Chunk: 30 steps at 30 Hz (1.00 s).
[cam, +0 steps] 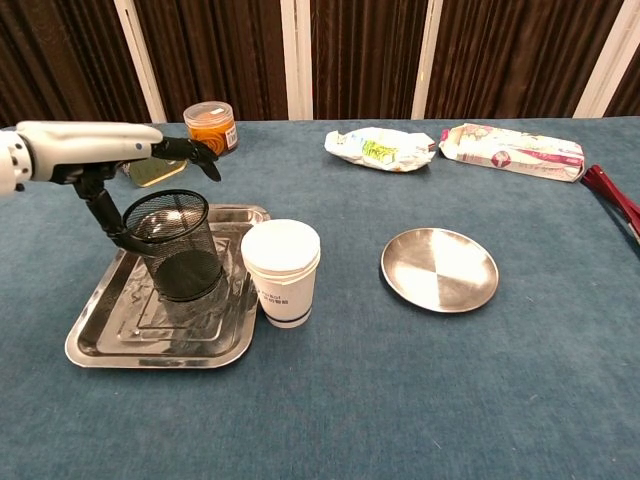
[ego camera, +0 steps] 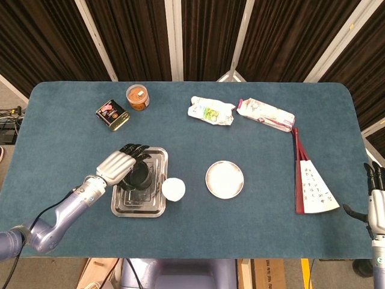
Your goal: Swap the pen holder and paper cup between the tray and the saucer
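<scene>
The black mesh pen holder [cam: 180, 246] [ego camera: 142, 174] stands upright on the steel tray [cam: 100, 340] [ego camera: 120, 208]. My left hand [cam: 90, 150] [ego camera: 117, 164] hovers over its rim with the fingers stretched out straight and apart. The thumb reaches down to the holder's left side, and nothing is gripped. Just off the tray's right edge stands the white paper cup [cam: 283, 270] [ego camera: 173, 189] on the cloth. To its right, the round saucer [cam: 440, 268] [ego camera: 224, 179] lies bare. My right hand [ego camera: 376, 198] stays at the table's far right edge, fingers up and apart, holding nothing.
An orange jar [ego camera: 138, 97] and a dark tin [ego camera: 112, 114] sit behind the tray. Two snack packets [ego camera: 210, 111] [ego camera: 265, 114] lie at the back. A partly opened fan [ego camera: 310, 177] lies along the right side.
</scene>
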Available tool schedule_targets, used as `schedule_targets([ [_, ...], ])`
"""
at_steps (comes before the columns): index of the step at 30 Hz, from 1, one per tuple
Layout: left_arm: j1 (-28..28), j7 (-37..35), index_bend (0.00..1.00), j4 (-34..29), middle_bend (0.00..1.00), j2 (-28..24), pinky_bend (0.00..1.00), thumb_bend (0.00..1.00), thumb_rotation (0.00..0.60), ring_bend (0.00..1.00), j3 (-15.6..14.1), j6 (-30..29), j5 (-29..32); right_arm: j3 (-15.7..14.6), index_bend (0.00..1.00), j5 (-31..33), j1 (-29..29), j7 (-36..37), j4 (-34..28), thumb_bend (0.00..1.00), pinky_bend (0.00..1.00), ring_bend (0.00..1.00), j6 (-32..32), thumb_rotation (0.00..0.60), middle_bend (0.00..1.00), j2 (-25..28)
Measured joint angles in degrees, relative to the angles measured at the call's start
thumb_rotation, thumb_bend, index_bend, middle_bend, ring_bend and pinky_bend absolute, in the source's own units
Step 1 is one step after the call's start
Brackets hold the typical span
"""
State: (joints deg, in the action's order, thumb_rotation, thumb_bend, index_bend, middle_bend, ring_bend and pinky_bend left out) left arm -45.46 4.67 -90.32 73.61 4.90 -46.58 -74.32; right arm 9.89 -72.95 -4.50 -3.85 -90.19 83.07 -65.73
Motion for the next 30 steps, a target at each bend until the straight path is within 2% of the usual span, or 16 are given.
schedule_targets([
  [5, 1.22, 0.59, 0.16, -4.2, 0.0, -2.87, 0.04, 0.0, 0.6, 0.0, 0.33, -2.84, -0.36, -0.22, 0.0, -0.33, -0.09, -0.43, 0.07, 0.0, 0.0, 0.0, -0.12, 0.6, 0.0, -0.02],
  [8, 3.61, 0.37, 0.18, -6.54, 0.0, -4.64, 0.04, 0.0, 0.6, 0.0, 0.22, -8.56, -2.97, -0.54, 0.0, -1.34, -0.34, -0.49, 0.22, 0.0, 0.0, 0.0, -0.43, 0.6, 0.0, 0.31],
  [14, 13.65, 3.09, 0.18, -7.72, 0.0, -7.67, 0.04, 0.0, 0.6, 0.0, -2.58, -28.3, -11.32, -1.07, 0.0, -5.52, -3.32, 0.89, -1.25, 0.0, 0.0, 0.0, -4.27, 0.6, 0.0, 2.31],
  [18, 23.72, 4.13, 0.18, -6.51, 0.0, -9.36, 0.04, 0.01, 0.6, 0.0, -5.29, -42.16, -15.55, -0.89, 0.0, -9.04, -8.25, -0.03, -5.01, 0.0, 0.0, 0.0, -9.78, 0.6, 0.0, 4.6],
  [21, 30.13, 4.44, 0.18, -5.23, 0.0, -10.47, 0.04, 0.01, 0.6, 0.0, -6.87, -48.57, -16.98, -0.44, 0.0, -9.77, -11.92, -1.73, -9.18, 0.0, 0.0, 0.0, -14.88, 0.6, 0.0, 5.93],
  [24, 33.93, 4.26, 0.18, -4.42, 0.0, -11.27, 0.04, 0.01, 0.6, 0.0, -7.79, -51.37, -17.15, 0.16, 0.0, -9.11, -15.83, -2.04, -13.21, 0.0, 0.0, 0.0, -21.38, 0.6, 0.0, 7.02],
  [30, 36.97, 4.71, 0.19, -3.46, 0.0, -11.02, 0.04, 0.01, 0.6, 0.0, -8.1, -53.04, -16.95, 1.28, 0.0, -5.69, -25.31, -2.6, -19.89, 0.0, 0.0, 0.0, -34.22, 0.6, 0.0, 7.09],
])
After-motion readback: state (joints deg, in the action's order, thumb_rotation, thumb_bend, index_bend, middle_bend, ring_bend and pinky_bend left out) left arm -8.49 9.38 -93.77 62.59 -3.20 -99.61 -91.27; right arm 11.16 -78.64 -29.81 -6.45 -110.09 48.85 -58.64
